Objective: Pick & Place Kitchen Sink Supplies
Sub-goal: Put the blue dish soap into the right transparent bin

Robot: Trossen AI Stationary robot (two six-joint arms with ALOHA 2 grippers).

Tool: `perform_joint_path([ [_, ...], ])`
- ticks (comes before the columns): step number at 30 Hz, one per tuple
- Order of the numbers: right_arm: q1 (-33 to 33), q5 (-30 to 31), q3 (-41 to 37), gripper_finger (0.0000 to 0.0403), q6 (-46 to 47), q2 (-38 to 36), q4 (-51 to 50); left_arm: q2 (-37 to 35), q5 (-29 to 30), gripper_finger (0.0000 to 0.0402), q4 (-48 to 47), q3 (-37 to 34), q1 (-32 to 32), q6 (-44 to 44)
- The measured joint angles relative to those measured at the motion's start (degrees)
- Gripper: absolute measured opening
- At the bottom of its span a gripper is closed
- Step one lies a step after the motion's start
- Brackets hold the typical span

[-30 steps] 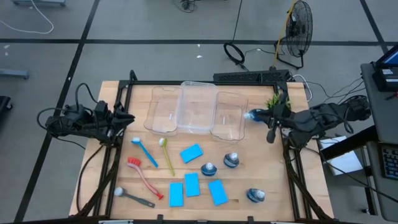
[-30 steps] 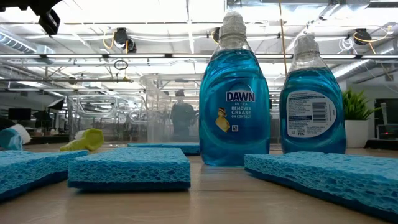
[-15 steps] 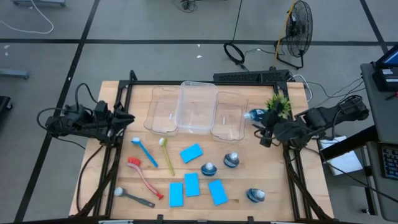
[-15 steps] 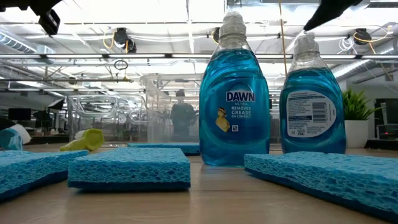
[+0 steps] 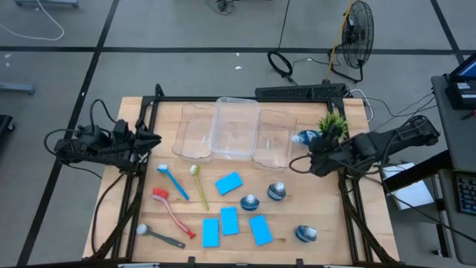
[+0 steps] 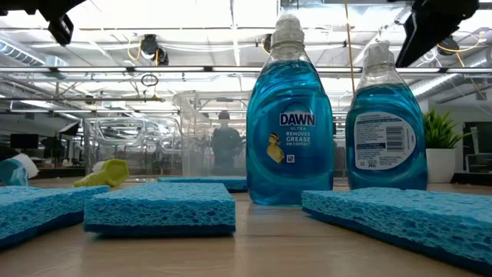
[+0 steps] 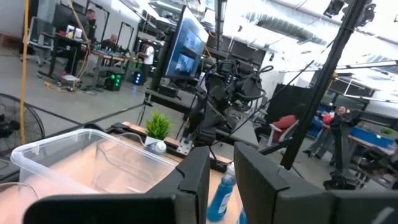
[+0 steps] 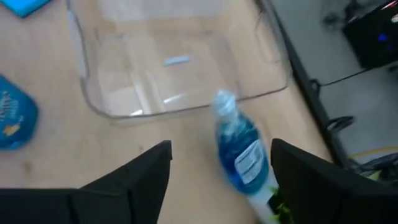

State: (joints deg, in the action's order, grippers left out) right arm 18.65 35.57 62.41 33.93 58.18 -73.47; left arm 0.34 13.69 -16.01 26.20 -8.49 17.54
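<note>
The right gripper [image 8: 214, 165] hangs with its two dark fingers spread wide and nothing between them, above the table's right side near the clear bins [image 5: 235, 131]. Just beyond its fingers a small bottle of blue dish soap [image 8: 241, 152] lies on its side on the wood, free of the gripper, its pale cap pointing toward the wall of the rightmost bin [image 8: 186, 59]; from above this bottle [image 5: 303, 138] sits between that bin and the small green potted plant [image 5: 332, 124]. The left gripper [image 5: 155, 140] waits at the table's left edge beside the leftmost bin, its fingers only narrowly parted and holding nothing. In front of the bins lie the blue brush [image 5: 173, 182], the yellow-green brush [image 5: 199, 185], the red brush [image 5: 171, 211] and the grey-black brush [image 5: 159, 236], with four blue sponges [image 5: 229, 182] spread across the middle and front. Three more soap bottles [image 5: 277, 191] stand upright among and to the right of the sponges.
</note>
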Motion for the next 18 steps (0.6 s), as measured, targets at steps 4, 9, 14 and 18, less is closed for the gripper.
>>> perform_joint_path([
  [4,0.04,-1.44,-3.96,0.0272,2.20,-0.28,0.63,0.00,0.00,0.0077,0.00,0.00,0.00,-1.26],
  [9,0.02,-1.20,-9.47,0.0278,2.89,-0.29,3.56,0.00,0.01,0.0077,-0.02,0.00,0.00,-1.20],
  [14,-0.01,1.77,-12.68,0.0279,2.51,-0.29,6.26,0.00,0.01,0.0077,-0.02,0.00,0.01,-0.90],
  [18,-1.13,1.74,-15.72,0.0279,0.02,-0.33,11.36,0.00,0.01,0.0077,-0.02,0.00,0.01,-0.88],
])
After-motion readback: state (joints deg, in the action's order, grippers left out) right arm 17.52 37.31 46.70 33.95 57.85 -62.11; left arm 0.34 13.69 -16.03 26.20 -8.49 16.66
